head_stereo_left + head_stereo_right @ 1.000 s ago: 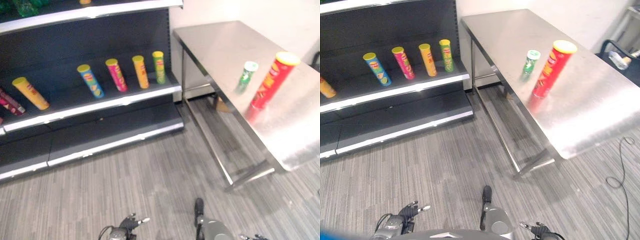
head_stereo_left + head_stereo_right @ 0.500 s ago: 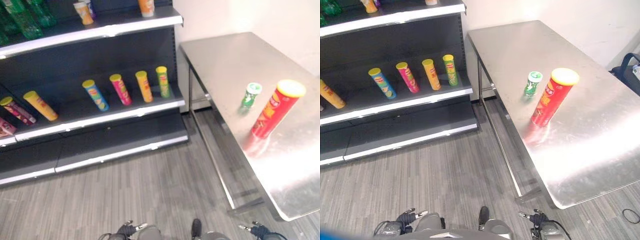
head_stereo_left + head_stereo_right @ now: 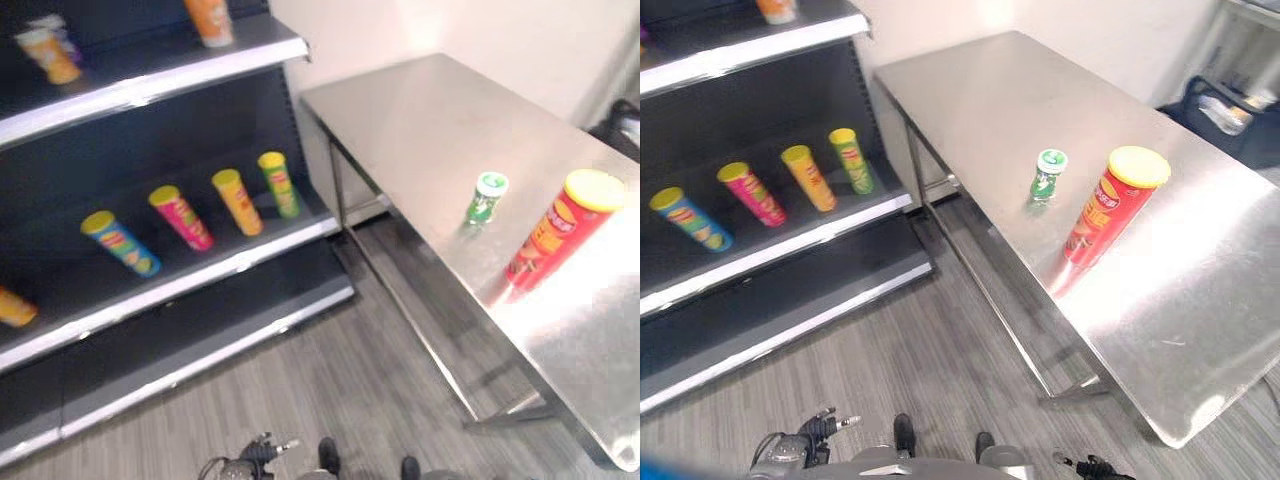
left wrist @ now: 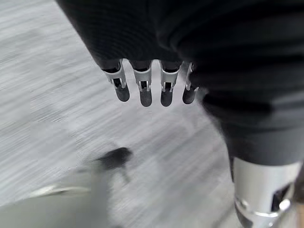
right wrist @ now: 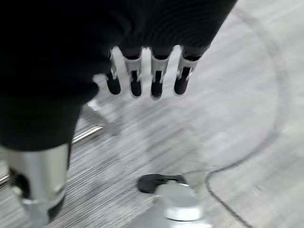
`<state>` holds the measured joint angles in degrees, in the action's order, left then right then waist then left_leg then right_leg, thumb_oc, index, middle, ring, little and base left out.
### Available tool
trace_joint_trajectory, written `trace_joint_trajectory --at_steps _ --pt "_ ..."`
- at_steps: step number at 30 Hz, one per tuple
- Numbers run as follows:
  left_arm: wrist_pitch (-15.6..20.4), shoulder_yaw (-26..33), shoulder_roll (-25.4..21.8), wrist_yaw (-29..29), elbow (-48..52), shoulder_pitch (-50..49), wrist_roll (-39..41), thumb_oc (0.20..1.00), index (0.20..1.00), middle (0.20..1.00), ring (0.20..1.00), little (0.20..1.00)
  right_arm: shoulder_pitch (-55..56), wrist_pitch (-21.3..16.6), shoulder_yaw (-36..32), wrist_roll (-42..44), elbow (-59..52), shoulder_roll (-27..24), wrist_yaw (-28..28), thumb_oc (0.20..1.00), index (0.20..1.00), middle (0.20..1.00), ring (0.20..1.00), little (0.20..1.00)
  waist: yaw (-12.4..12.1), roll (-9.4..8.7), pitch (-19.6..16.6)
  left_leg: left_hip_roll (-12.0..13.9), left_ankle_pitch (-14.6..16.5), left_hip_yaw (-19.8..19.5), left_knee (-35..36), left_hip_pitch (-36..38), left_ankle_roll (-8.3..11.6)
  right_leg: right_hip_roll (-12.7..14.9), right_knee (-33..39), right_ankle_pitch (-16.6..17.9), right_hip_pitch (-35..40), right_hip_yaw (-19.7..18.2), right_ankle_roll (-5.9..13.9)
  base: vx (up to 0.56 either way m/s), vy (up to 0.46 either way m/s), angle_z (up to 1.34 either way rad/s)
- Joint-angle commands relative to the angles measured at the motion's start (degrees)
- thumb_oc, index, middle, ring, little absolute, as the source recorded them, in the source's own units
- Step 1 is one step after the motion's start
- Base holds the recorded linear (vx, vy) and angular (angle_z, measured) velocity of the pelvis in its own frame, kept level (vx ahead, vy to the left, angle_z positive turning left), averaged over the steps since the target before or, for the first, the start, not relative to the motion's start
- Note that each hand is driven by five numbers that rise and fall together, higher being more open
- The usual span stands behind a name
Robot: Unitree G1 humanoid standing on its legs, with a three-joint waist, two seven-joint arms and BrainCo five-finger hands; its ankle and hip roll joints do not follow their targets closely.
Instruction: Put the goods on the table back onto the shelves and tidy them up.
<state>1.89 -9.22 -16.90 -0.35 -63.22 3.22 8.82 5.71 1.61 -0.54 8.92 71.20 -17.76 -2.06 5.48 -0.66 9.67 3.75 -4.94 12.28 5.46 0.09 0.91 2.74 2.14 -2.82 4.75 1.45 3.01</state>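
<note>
A tall red can with a yellow lid point(image 3: 553, 232) stands near the left edge of the steel table point(image 3: 420, 120). A small green can point(image 3: 486, 197) stands upright just behind and to the left of it. Blue point(image 3: 118, 243), pink point(image 3: 181, 216), yellow point(image 3: 238, 201) and green point(image 3: 279, 184) cans stand spaced along the middle shelf point(image 3: 200, 282) on the left. My left hand point(image 3: 810, 435) and right hand point(image 3: 1095, 467) hang low at the bottom edge, far from the table. Over the floor, the left fingers point(image 4: 145, 90) and the right fingers point(image 5: 156, 80) are straight and hold nothing.
The upper shelf point(image 3: 150, 85) carries orange cups point(image 3: 210, 20). A further orange can point(image 3: 12, 307) sits at the far left of the middle shelf. The table's legs and lower bar point(image 3: 410, 320) stand between shelf and table. A dark bag point(image 3: 1230, 105) lies beyond the table.
The whole picture has shifted, so the camera has moved: shelf and table sit further left in view. The cans stand as before, and both hands still hang low.
</note>
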Motion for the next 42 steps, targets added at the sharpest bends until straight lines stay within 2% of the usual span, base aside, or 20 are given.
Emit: trace_joint_trajectory --at_steps 1,2,3,4,5,6,7,9,10,13,15,16,17,18,21,22,25,33,34,42 --pt "1.74 1.75 -3.23 0.48 -0.76 1.67 1.98 1.0 1.0 1.0 1.0 1.0 1.12 0.56 -6.87 3.99 6.78 -5.43 -1.71 1.0 1.0 1.0 1.0 1.0 0.21 -1.8 -0.65 0.31 3.99 2.71 -0.72 0.0 2.13 7.06 -4.23 -0.48 -1.45 1.97 7.68 0.08 0.166 -0.46" --pt "1.74 1.74 -3.22 0.48 -0.77 1.7 1.99 1.0 1.0 1.0 1.0 1.0 1.1 0.56 -6.89 3.99 6.79 -5.44 -1.7 1.0 1.0 1.0 1.0 1.0 0.1 -1.73 -0.76 0.39 3.88 2.8 -0.67 -0.15 2.15 6.97 -4.19 -0.34 -1.66 1.87 7.64 0.09 0.214 -0.48" --pt "1.81 2.64 -3.51 0.5 -1.04 1.84 2.56 1.0 1.0 1.0 1.0 1.0 2.18 0.68 -12.07 6.99 8.69 -8.21 -2.33 1.0 1.0 1.0 1.0 1.0 0.74 -2.07 -0.5 -0.15 4.91 3.74 -0.86 0.57 1.52 7.98 -6.57 0.13 -2.82 2.18 8.56 0.03 0.099 -0.33" --pt "1.81 2.64 -3.49 0.5 -1.05 1.88 2.56 1.0 1.0 1.0 1.0 1.0 2.15 0.68 -12.09 7.0 8.7 -8.23 -2.32 1.0 1.0 1.0 1.0 1.0 0.63 -1.99 -0.63 -0.06 4.76 3.85 -0.8 0.38 1.54 7.88 -6.51 0.3 -3.07 2.06 8.51 0.05 0.158 -0.38" --pt "1.74 3.21 -3.66 0.46 -1.66 1.96 2.41 1.0 1.0 1.0 1.0 1.0 3.02 0.71 -16.09 9.16 9.1 -10.62 -3.01 1.0 1.0 1.0 1.0 1.0 1.14 -2.19 -0.66 -0.38 5.3 4.41 -0.74 0.79 1.18 8.25 -8.27 0.61 -3.91 2.11 8.78 0.02 0.057 -0.31" --pt "1.75 3.21 -3.65 0.46 -1.66 1.96 2.41 1.0 1.0 1.0 1.0 1.0 3.03 0.71 -16.1 9.16 9.1 -10.62 -3.01 1.0 1.0 1.0 1.0 1.0 1.1 -2.17 -0.71 -0.36 5.29 4.45 -0.74 0.73 1.19 8.23 -8.28 0.63 -3.99 2.06 8.77 0.1 0.216 -0.43" --pt "1.62 3.67 -3.93 0.41 -2.06 1.81 1.3 1.0 1.0 1.0 1.0 1.0 5.48 -0.75 -26.86 15.54 7.09 -16.79 -5.73 1.0 1.0 1.0 1.0 1.0 2.81 -2.42 -0.27 -0.98 6.89 5.25 -0.46 2.43 0.44 8.85 -14.38 1.13 -6.29 2.32 9.2 0.07 0.155 -0.38" --pt "1.59 3.56 -3.73 0.59 -2.05 1.88 1.03 1.0 1.0 1.0 1.0 1.0 6.07 -1.24 -28.96 16.56 6.52 -17.91 -6.86 1.0 1.0 1.0 1.0 1.0 3.1 -2.35 -0.18 -1.07 7.38 5.39 -0.46 2.87 0.42 9.04 -15.63 1.45 -7.13 2.45 9.24 0.05 0.106 -0.22" --pt "1.59 3.53 -3.68 0.61 -2.05 1.94 1.03 1.0 1.0 1.0 1.0 1.0 6.09 -1.22 -29.04 16.55 6.46 -17.92 -6.87 1.0 1.0 1.0 1.0 1.0 2.94 -2.22 -0.3 -0.94 7.16 5.52 -0.46 2.61 0.43 8.89 -15.51 1.75 -7.41 2.35 9.14 0.06 0.059 -0.14" --pt "1.84 3.07 -2.83 1.38 -1.47 2.31 0.48 1.0 1.0 1.0 1.0 1.0 7.78 -6.42 -42.75 22.89 -2.99 -25.31 -14.46 1.0 1.0 1.0 1.0 1.0 4.78 -1.61 -0.03 -0.98 8.5 5.1 -0.46 3.57 0.86 8.51 -12.21 2.54 -9.52 3.69 8.67 0.07 0.034 -0.14" --pt "1.95 2.74 -2.6 1.59 -0.88 2.17 0.49 1.0 1.0 1.0 1.0 1.0 7.36 -7.67 -44.29 23.37 -5.97 -26.41 -16.19 1.0 1.0 1.0 1.0 1.0 4.9 -1.4 0.01 -0.97 8.72 4.81 -0.46 3.61 0.93 8.38 -10.63 3.34 -10.29 3.82 8.81 0.07 -0.029 -0.01" --pt "2.16 2.83 -2.41 1.85 -0.23 1.95 0.84 1.0 1.0 1.0 1.0 1.0 6.31 -11.07 -45.4 22.79 -19.1 -29.67 -16.57 1.0 1.0 1.0 1.0 1.0 5.71 -1.76 0.68 -1.02 9.34 3.69 -0.46 4.86 1.37 7.61 -6.98 4.06 -11.57 1.94 9.41 0.05 -0.044 0.09" --pt "2.16 2.87 -2.44 1.85 -0.19 1.95 0.82 1.0 1.0 1.0 1.0 1.0 6.38 -10.88 -45.5 22.64 -19.52 -29.43 -16.72 1.0 1.0 1.0 1.0 1.0 5.7 -1.86 0.7 -1.04 9.02 3.74 -0.46 4.71 1.38 7.62 -6.8 4.42 -11.65 1.91 9.33 0.11 -0.119 0.11" --pt "2.37 4.28 -2.59 1.2 -0.42 0.95 0.33 1.0 1.0 1.0 1.0 1.0 5.25 -11.38 -43.88 15.87 -30.47 -33.5 -16.37 1.0 1.0 1.0 1.0 1.0 5.33 -2.91 -0.12 -1.02 9.07 3.98 -0.46 5.39 1.86 7.48 -2.95 5.61 -9.71 0.84 9.22 0.07 -0.124 0.25" --pt "2.28 4.96 -2.16 -0.12 0.5 -1.75 -0.41 1.0 1.0 1.0 1.0 1.0 2.27 -12.2 -40.0 9.49 -43.57 -38.76 -12.42 1.0 1.0 1.0 1.0 1.0 2.9 -3.53 -2.35 0.1 8.29 3.63 -0.46 5.45 2.93 7.1 0.73 5.08 -5.3 3.36 8.62 0.1 -0.186 0.21" --pt "2.34 5.31 -2.1 -0.72 1.75 -2.99 -0.33 1.0 1.0 1.0 1.0 1.0 1.18 -12.29 -37.35 6.58 -52.5 -40.35 -9.58 1.0 1.0 1.0 1.0 1.0 1.98 -3.71 -2.87 0.77 7.79 2.93 -0.46 5.3 3.51 6.74 0.94 4.35 -4.0 4.45 8.1 0.06 -0.112 0.15" --pt "2.43 5.25 -1.93 -1.13 2.32 -4.1 -0.4 1.0 1.0 1.0 1.0 1.0 0.04 -13.02 -36.2 7.17 -56.69 -40.71 -7.26 1.0 1.0 1.0 1.0 1.0 1.26 -3.66 -3.33 1.29 7.42 2.22 -0.46 5.16 3.93 6.49 1.17 3.69 -3.04 5.7 7.69 0.04 -0.085 0.37" --pt "2.11 5.39 -1.24 -2.02 0.84 -7.3 -0.51 1.0 1.0 1.0 1.0 1.0 -5.42 -12.46 -25.74 9.33 -61.77 -44.8 1.36 1.0 1.0 1.0 1.0 1.0 -1.67 -3.8 -3.6 2.58 5.88 -0.02 -0.46 4.85 5.36 5.7 1.01 1.65 -0.15 9.8 6.13 0.03 -0.068 0.42" --pt "2.15 5.46 -0.95 -2.11 0.41 -7.91 -0.45 1.0 1.0 1.0 1.0 1.0 -5.81 -12.88 -25.41 12.21 -63.0 -44.78 2.91 1.0 1.0 1.0 1.0 1.0 -2.16 -3.81 -3.65 2.75 5.75 -0.3 -0.46 4.86 5.48 5.67 1.06 1.42 0.21 10.32 5.97 0.03 -0.057 0.12" --pt "2.32 5.04 -0.1 -2.58 0.1 -8.75 -0.65 1.0 1.0 1.0 1.0 1.0 -6.09 -11.99 -22.07 15.78 -64.73 -45.98 8.15 1.0 1.0 1.0 1.0 1.0 -3.15 -4.06 -3.8 3.21 5.24 -0.81 -0.46 4.75 5.9 5.43 0.84 0.89 0.98 12.14 5.65 0.01 -0.02 0.0"
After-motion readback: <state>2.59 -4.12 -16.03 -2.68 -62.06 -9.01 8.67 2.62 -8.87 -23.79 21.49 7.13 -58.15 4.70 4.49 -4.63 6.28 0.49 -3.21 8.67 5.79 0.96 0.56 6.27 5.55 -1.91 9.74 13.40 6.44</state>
